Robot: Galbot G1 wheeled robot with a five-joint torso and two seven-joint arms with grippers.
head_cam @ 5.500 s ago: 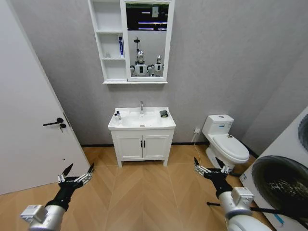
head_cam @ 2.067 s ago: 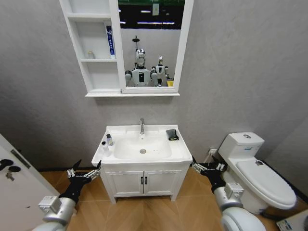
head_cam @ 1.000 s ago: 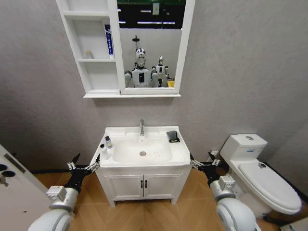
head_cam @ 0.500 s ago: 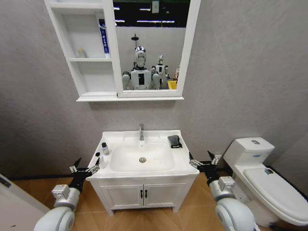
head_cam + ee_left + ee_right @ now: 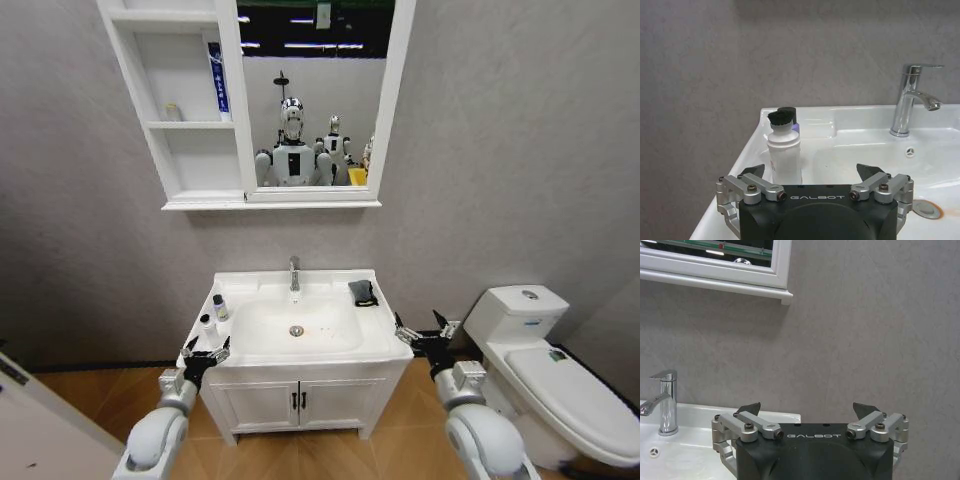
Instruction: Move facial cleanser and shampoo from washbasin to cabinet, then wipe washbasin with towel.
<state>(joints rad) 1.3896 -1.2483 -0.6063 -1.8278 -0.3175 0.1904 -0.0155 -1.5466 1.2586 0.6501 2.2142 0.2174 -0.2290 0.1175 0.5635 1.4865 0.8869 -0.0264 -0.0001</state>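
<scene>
Black GALBOT-marked gripper (image 5: pixel 812 172) bodies, silver screw-fastened finger brackets with black tips (image 5: pixel 756 169), rounded light-grey forearms (image 5: pixel 150 440).

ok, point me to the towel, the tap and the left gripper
towel (image 5: pixel 363 293): head view, middle of the dark cloth on the washbasin's back right corner.
tap (image 5: pixel 906 102): left wrist view, upright chrome body.
left gripper (image 5: pixel 816 175): left wrist view, midway between its open fingertips.

Grey textured wall (image 5: pixel 500 150), white toilet (image 5: pixel 540 360), wood-look floor (image 5: pixel 80 400), possibly herringbone
</scene>
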